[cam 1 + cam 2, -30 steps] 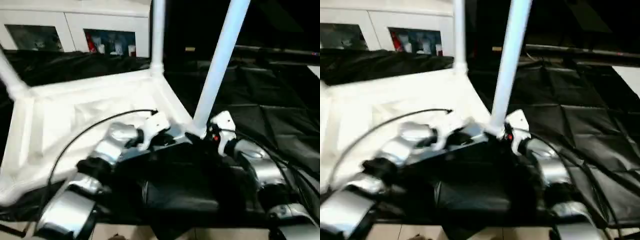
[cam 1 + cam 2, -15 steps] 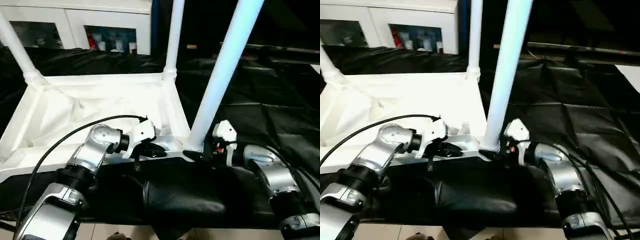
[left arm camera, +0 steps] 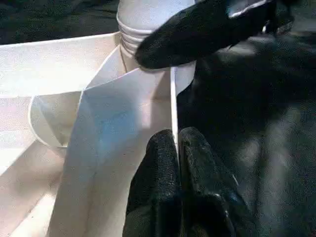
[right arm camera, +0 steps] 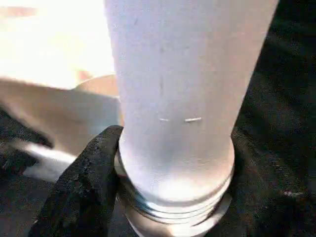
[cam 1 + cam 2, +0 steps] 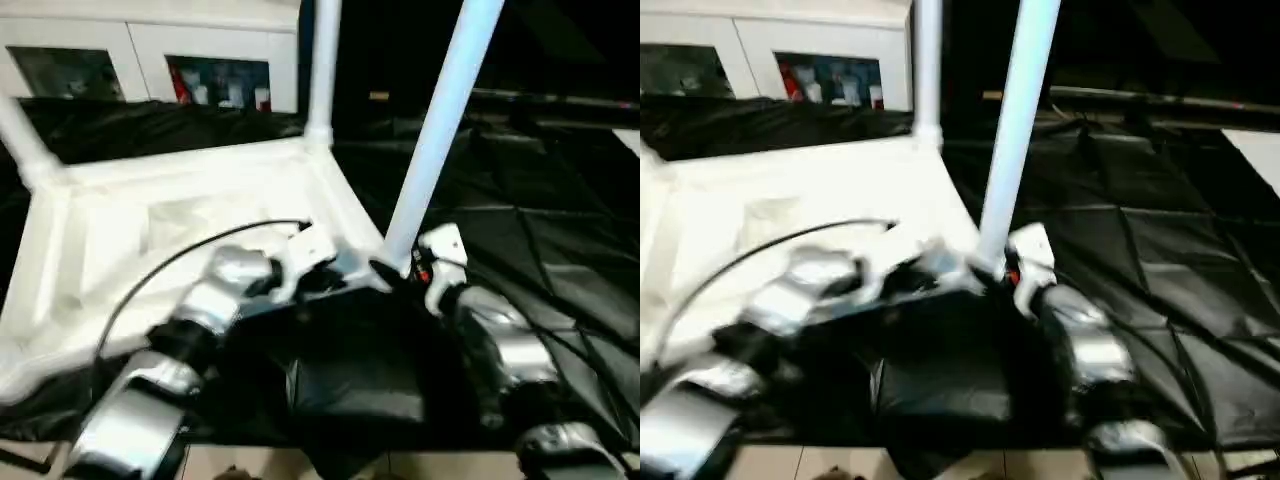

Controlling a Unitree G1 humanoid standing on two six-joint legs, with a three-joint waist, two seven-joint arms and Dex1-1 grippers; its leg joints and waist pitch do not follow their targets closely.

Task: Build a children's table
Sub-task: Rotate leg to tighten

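My left claw point(image 3: 177, 148) pinches the upturned children's table's rim point(image 3: 173, 106) shut, my right claw point(image 4: 168, 163) wraps the near-corner leg point(image 5: 432, 150) at five o'clock.

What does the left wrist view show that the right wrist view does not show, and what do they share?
Left wrist view alone: the left gripper shut on the thin edge of the tabletop, and the open underside of the tabletop.

Right wrist view alone: the leg up close, with fine scratches and the ridged collar at its base, and both black fingers of the right gripper, one on each side of it.

Both: the base of this leg at the corner socket, a right gripper finger touching it, and the black cloth.
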